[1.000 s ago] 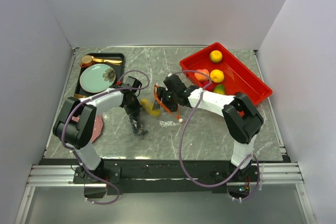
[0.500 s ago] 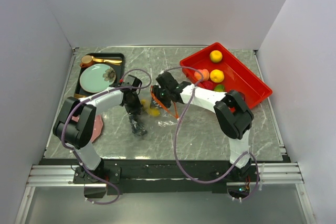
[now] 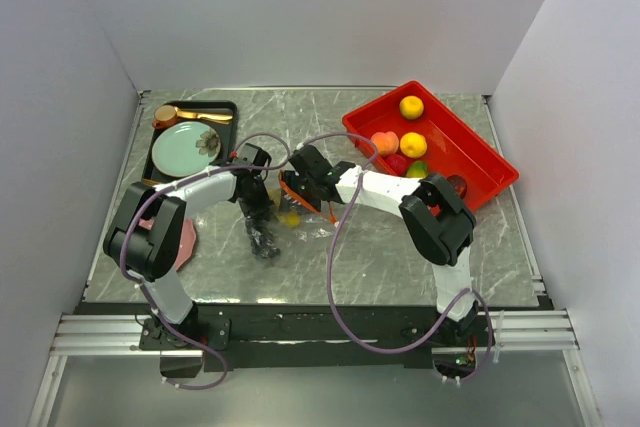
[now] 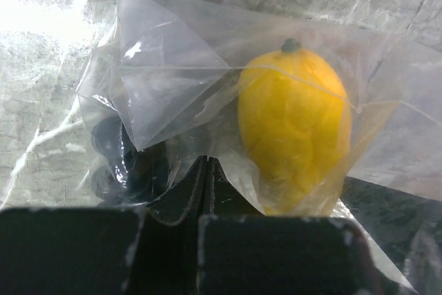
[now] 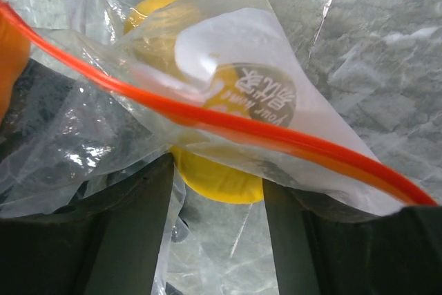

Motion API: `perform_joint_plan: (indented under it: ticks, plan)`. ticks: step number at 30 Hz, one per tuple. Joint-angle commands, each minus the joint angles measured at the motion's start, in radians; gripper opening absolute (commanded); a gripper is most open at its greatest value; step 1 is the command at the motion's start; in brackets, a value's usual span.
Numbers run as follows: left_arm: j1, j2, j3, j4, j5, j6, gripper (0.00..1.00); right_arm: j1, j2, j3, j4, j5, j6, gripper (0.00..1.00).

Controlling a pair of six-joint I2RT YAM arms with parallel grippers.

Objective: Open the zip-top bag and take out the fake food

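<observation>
The zip-top bag (image 3: 300, 219) lies crumpled mid-table between both arms. My left gripper (image 4: 205, 160) (image 3: 258, 215) is shut on a fold of its clear film. Just beyond that pinch, inside the bag, sit a yellow lemon-like fake food (image 4: 293, 129) and a dark purple piece (image 4: 117, 167). My right gripper (image 5: 217, 170) (image 3: 297, 195) is at the bag's mouth, with the orange-red zip strip (image 5: 228, 122) draped across its fingers (image 5: 131, 233). The near end of the yellow fruit (image 5: 214, 181) shows between both open fingertips, not yet gripped.
A red tray (image 3: 455, 135) at the back right holds several fake fruits, among them an orange one (image 3: 411, 107). A black tray (image 3: 225, 107) at the back left carries a mint-green plate (image 3: 180, 150) and gold cutlery. A pink plate (image 3: 183, 244) lies under the left arm.
My right gripper has shifted slightly left over the bag and now straddles the yellow fruit. The left gripper has kept its pinch in place.
</observation>
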Motion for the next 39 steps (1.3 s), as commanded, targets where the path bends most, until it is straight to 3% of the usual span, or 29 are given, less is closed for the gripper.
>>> perform_joint_plan:
  ticks: [1, 4, 7, 11, 15, 22, 32, 39]
  plan:
    - [-0.002, -0.001, 0.034, 0.021, 0.017, 0.020, 0.01, 0.017, 0.027, 0.034, -0.048, 0.036, -0.027, 0.63]
    - [-0.002, 0.002, 0.037, 0.018, 0.014, 0.020, 0.01, 0.019, 0.022, 0.026, -0.039, 0.036, -0.020, 0.63]
    - [-0.002, 0.004, 0.038, 0.014, 0.003, 0.020, 0.01, 0.019, 0.025, 0.026, -0.043, 0.038, -0.012, 0.52]
    - [-0.001, 0.005, 0.043, -0.026, -0.050, 0.000, 0.01, 0.016, -0.011, -0.003, -0.048, 0.047, 0.003, 0.28]
    - [0.002, 0.016, 0.041, -0.046, -0.109, -0.015, 0.01, 0.007, -0.059, -0.028, -0.062, 0.047, 0.010, 0.22]
    - [0.007, 0.022, 0.028, -0.037, -0.113, -0.023, 0.01, -0.006, -0.117, -0.084, -0.071, 0.032, 0.006, 0.20]
    - [0.004, -0.001, 0.014, 0.013, -0.044, 0.008, 0.01, -0.004, -0.134, -0.065, -0.020, 0.007, 0.016, 0.40]
    - [0.004, -0.006, 0.009, 0.017, -0.023, 0.014, 0.01, -0.004, -0.111, 0.018, -0.056, 0.036, 0.008, 0.41]
